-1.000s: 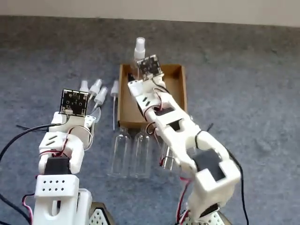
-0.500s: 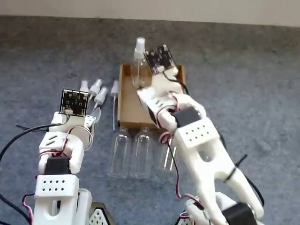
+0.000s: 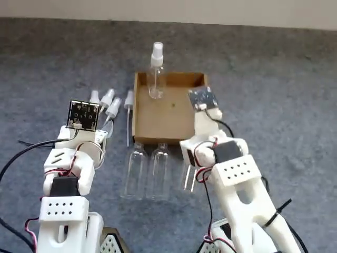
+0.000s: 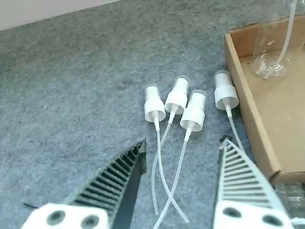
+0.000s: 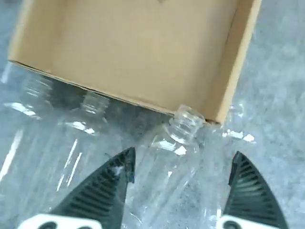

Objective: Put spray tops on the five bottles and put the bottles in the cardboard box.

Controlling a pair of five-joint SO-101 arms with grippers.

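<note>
The left hand (image 4: 183, 186) is open above the grey bench (image 4: 71, 71). Just past its fingers lie four white plastic spray tops (image 4: 194, 110) with thin tubes, side by side. The right hand (image 5: 183, 160) is open too. A clear plastic bottle (image 5: 164, 143) lies under the gap between its fingers, neck touching the brown cardboard box (image 5: 128, 47). Farther off, inside the box, stands one clear bottle with a white top (image 3: 156, 74).
</note>
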